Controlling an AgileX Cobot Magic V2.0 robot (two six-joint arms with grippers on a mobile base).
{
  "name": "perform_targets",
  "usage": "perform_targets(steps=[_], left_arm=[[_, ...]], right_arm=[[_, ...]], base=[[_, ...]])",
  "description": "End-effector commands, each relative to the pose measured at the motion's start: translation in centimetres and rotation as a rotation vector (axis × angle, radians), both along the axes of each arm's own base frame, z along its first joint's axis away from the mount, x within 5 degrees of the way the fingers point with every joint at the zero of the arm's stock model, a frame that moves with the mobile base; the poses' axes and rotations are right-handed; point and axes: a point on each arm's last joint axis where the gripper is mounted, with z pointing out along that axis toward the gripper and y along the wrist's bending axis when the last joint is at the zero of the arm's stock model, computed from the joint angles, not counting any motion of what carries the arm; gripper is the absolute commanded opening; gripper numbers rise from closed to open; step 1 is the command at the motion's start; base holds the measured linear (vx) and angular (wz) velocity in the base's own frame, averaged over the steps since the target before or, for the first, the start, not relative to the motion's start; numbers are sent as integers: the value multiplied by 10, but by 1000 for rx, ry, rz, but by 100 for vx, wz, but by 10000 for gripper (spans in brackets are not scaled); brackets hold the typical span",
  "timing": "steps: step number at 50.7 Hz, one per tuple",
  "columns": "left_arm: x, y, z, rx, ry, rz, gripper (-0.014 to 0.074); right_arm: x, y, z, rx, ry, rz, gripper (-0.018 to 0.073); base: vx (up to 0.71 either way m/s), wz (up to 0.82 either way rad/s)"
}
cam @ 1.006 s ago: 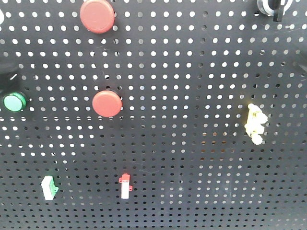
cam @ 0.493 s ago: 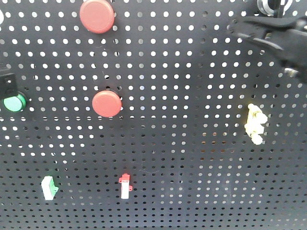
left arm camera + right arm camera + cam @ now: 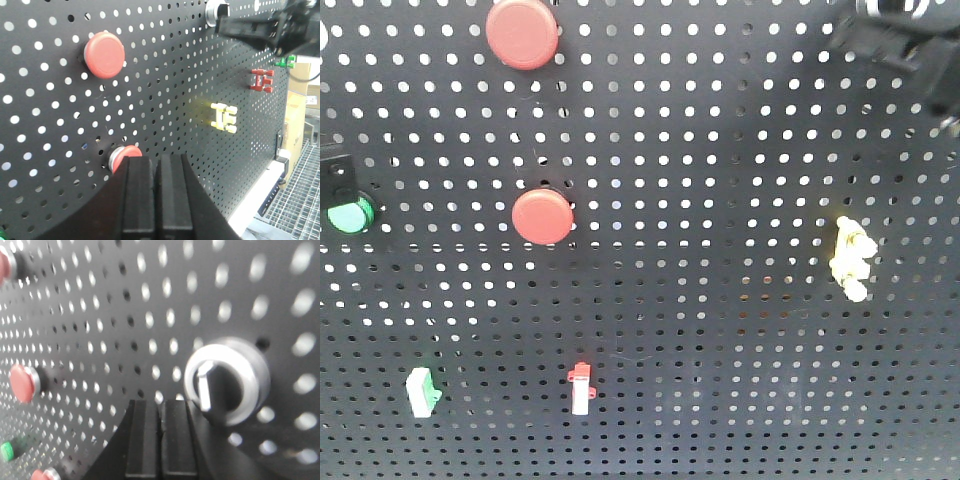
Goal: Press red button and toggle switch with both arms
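Two large red buttons sit on the black pegboard (image 3: 720, 150), an upper one (image 3: 523, 33) and a lower one (image 3: 542, 216). My left gripper (image 3: 156, 162) is shut and empty. Its fingertips are well to the left of the lower red button (image 3: 125, 156), and the upper one (image 3: 104, 54) is above. In the front view it shows only at the left edge (image 3: 334, 176). My right gripper (image 3: 160, 405) is shut and empty, its tips just left of a silver-ringed black knob switch (image 3: 227, 380). The right gripper (image 3: 900, 40) covers that switch in the front view. A yellow toggle switch (image 3: 850, 258) is at the right.
A green button (image 3: 350, 214) is at the left edge. A small green-and-white switch (image 3: 422, 391) and a red-and-white one (image 3: 581, 387) sit low on the board. A red toggle (image 3: 262, 80) shows in the left wrist view.
The right gripper came in at the top right, then moved up and right over the knob switch. The left gripper has come in at the left edge above the green button.
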Motion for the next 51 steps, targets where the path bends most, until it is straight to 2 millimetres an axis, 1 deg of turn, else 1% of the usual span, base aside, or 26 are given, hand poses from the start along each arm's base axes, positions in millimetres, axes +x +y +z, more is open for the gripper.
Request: perform_targets(steps=[1, 14, 37, 51], left_arm=[[-3, 3, 12, -76, -31, 22, 1], [-4, 3, 11, -71, -26, 15, 1], [-5, 2, 9, -56, -10, -6, 1], [-5, 2, 8, -37, -13, -1, 1]], right_arm=[[-7, -8, 16, 53, -44, -59, -3], [-4, -10, 14, 21, -39, -107, -3], [0, -19, 13, -73, -89, -242, -3], [2, -23, 14, -88, -107, -293, -3]], base=[[0, 0], [0, 0], [0, 0], [0, 0]])
